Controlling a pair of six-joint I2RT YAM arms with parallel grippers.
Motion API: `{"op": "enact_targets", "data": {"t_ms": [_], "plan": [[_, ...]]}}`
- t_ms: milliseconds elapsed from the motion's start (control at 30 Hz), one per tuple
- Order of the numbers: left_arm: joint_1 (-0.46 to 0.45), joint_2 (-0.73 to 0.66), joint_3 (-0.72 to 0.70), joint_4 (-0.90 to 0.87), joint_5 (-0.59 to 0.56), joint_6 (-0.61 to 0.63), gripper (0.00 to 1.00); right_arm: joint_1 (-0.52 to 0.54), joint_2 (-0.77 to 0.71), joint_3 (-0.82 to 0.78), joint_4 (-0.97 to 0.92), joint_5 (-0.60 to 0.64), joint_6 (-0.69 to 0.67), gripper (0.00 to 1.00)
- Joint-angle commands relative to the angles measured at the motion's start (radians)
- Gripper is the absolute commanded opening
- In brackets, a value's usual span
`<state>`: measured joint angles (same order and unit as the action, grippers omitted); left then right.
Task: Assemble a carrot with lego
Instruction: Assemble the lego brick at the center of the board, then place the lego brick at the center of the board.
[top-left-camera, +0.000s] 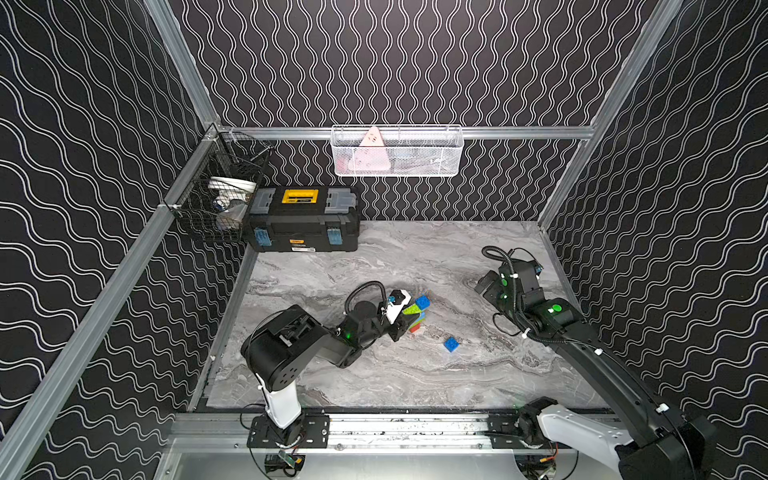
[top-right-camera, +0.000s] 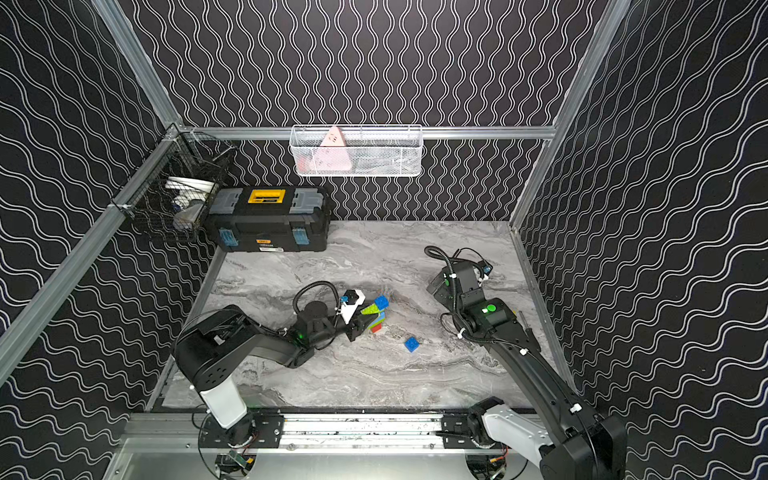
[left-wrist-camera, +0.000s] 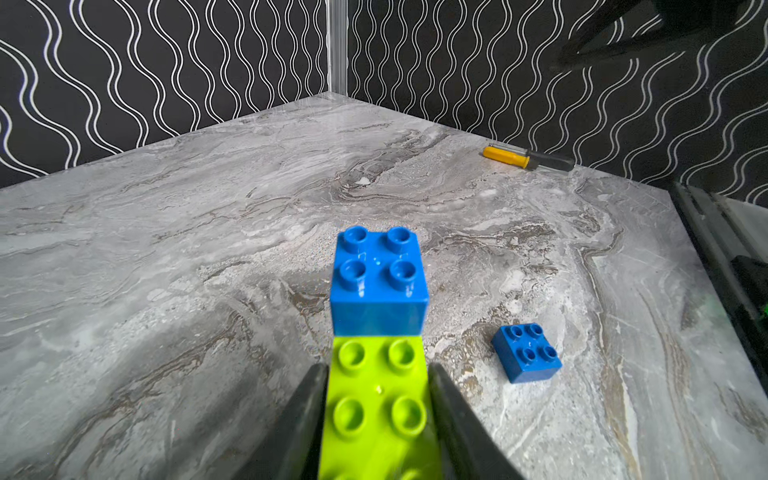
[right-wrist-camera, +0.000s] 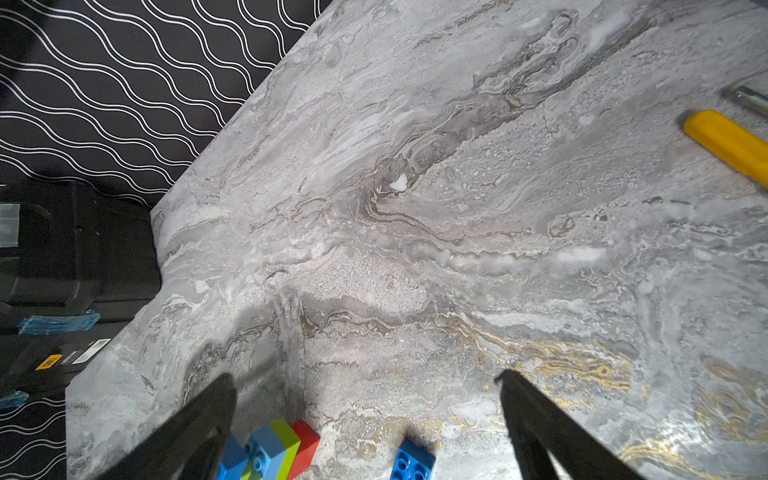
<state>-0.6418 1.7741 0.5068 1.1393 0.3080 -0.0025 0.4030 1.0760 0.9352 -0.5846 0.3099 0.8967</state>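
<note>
Left gripper (left-wrist-camera: 377, 370) reaches low, jaws flanking the carrot (left-wrist-camera: 378, 291), perhaps gripping.

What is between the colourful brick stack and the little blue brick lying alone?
Nothing: only bare marble table lies between the stack and the loose blue brick, shown clearly in the left wrist view.
</note>
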Motion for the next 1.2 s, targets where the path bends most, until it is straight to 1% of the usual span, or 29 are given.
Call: {"op": "enact_targets", "data": {"t_ms": [0,167,267,367,400,467,500,567,600,667,700,733,767,800,833,867,933,1033,1100,1167], "plan": [[-0.002,-0.006,-0.004,0.004,-0.007,0.030,0.48,-0.001,0.005,-0.005,0.050,-0.010,0.023,1.00],[-0.004,-0.014,-0.007,0.008,-0.006,0.042,0.57,-0.001,0.009,-0.012,0.062,-0.021,0.018,1.00],[-0.005,-0.034,-0.010,-0.001,0.007,0.062,0.62,-0.001,0.018,-0.006,0.034,-0.017,-0.004,1.00],[-0.005,-0.058,-0.007,-0.027,0.024,0.078,0.66,-0.001,-0.004,-0.033,0.053,-0.009,-0.019,1.00],[-0.005,-0.065,-0.008,-0.033,0.035,0.081,0.69,-0.001,-0.014,-0.045,0.064,-0.012,-0.011,1.00],[-0.005,-0.096,-0.003,-0.077,0.079,0.096,0.75,-0.002,-0.017,-0.055,0.061,-0.010,0.040,1.00],[-0.005,-0.129,0.007,-0.131,0.109,0.111,0.78,-0.004,-0.010,-0.042,0.042,-0.018,0.072,1.00],[-0.005,-0.223,0.027,-0.281,0.171,0.138,0.89,-0.004,0.024,0.024,-0.072,-0.011,0.189,1.00],[0.000,-0.266,0.052,-0.372,0.199,0.136,0.92,-0.004,0.046,0.058,-0.125,-0.036,0.238,1.00],[0.048,-0.299,0.178,-0.682,0.229,0.087,0.99,0.022,0.074,0.089,-0.147,-0.111,0.320,1.00],[0.094,-0.315,0.212,-0.755,0.261,0.042,0.99,0.043,0.090,0.105,-0.156,-0.129,0.361,1.00],[0.135,-0.342,0.237,-0.822,0.282,0.013,0.99,0.116,0.124,0.140,-0.189,-0.118,0.413,1.00],[0.162,-0.359,0.288,-0.933,0.263,0.002,0.99,0.162,0.160,0.176,-0.229,-0.091,0.450,1.00],[0.194,-0.368,0.361,-1.104,0.196,-0.001,0.99,0.224,0.212,0.236,-0.280,-0.065,0.493,1.00],[0.232,-0.377,0.411,-1.229,0.120,-0.001,0.99,0.290,0.265,0.281,-0.309,-0.043,0.528,0.99],[0.277,-0.390,0.438,-1.303,0.092,-0.006,0.99,0.345,0.310,0.317,-0.317,-0.023,0.552,0.98],[0.395,-0.422,0.492,-1.457,0.037,-0.026,0.99,0.431,0.427,0.416,-0.363,0.015,0.588,0.97],[0.517,-0.436,0.552,-1.614,-0.082,-0.020,0.99,0.474,0.567,0.526,-0.453,0.080,0.629,0.95],[0.581,-0.451,0.551,-1.642,-0.090,-0.011,0.99,0.479,0.629,0.569,-0.481,0.096,0.639,0.95],[0.614,-0.459,0.544,-1.647,-0.093,-0.008,0.99,0.482,0.666,0.583,-0.451,0.084,0.633,0.93]]}}
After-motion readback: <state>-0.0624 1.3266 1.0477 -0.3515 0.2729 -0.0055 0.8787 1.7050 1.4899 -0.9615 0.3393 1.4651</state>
